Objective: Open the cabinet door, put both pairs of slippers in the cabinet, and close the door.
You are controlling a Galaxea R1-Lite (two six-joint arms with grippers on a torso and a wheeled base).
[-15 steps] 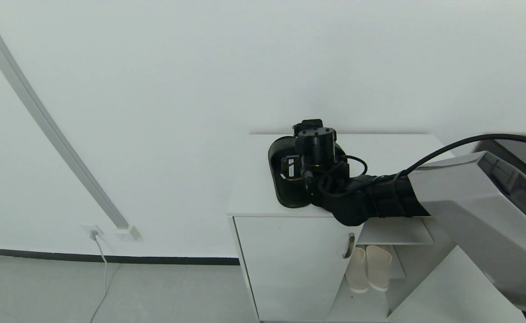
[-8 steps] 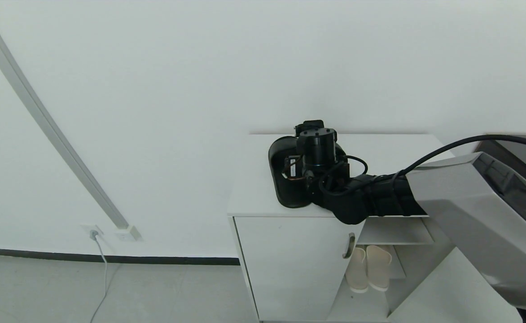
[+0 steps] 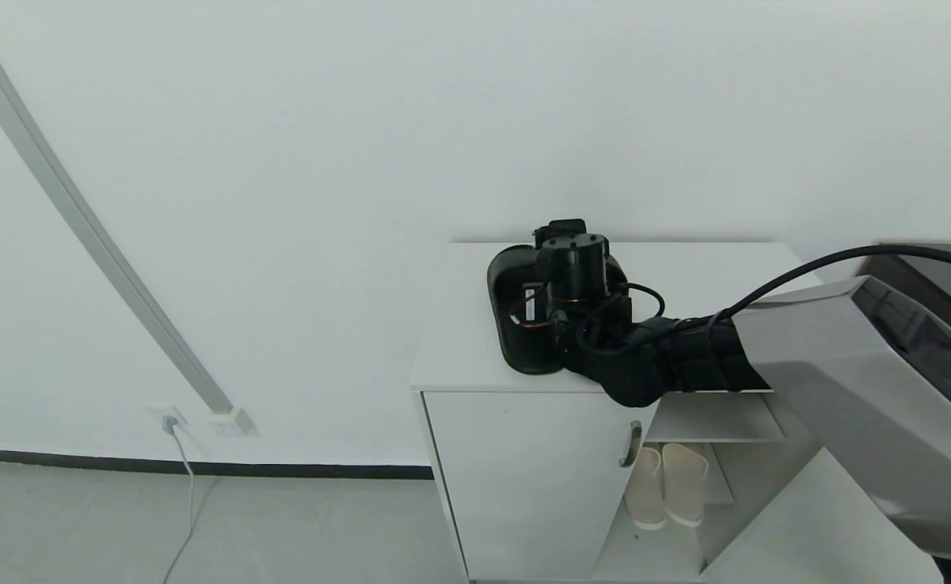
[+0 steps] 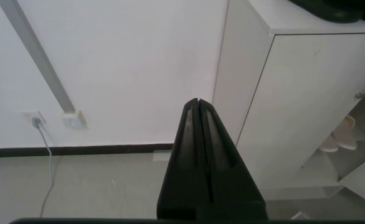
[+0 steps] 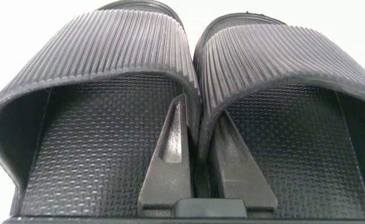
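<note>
Clamped narrow with the right gripper [image 5: 200,118] on the black slippers' [image 5: 108,62] adjoining straps, one finger [image 5: 170,162] inside each; long axis leftward over the cabinet surface [image 3: 459,357], toes away.

White wall [image 3: 362,122], grey floor [image 3: 78,527], black skirting [image 3: 200,468], slanted grey conduit [image 3: 78,219], socket [image 3: 169,419] with cable [image 3: 191,503] plugged in

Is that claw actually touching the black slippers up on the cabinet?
Touching. The right wrist view shows the right gripper with one finger inside each of the black slippers, their adjoining walls pinched between.
</note>
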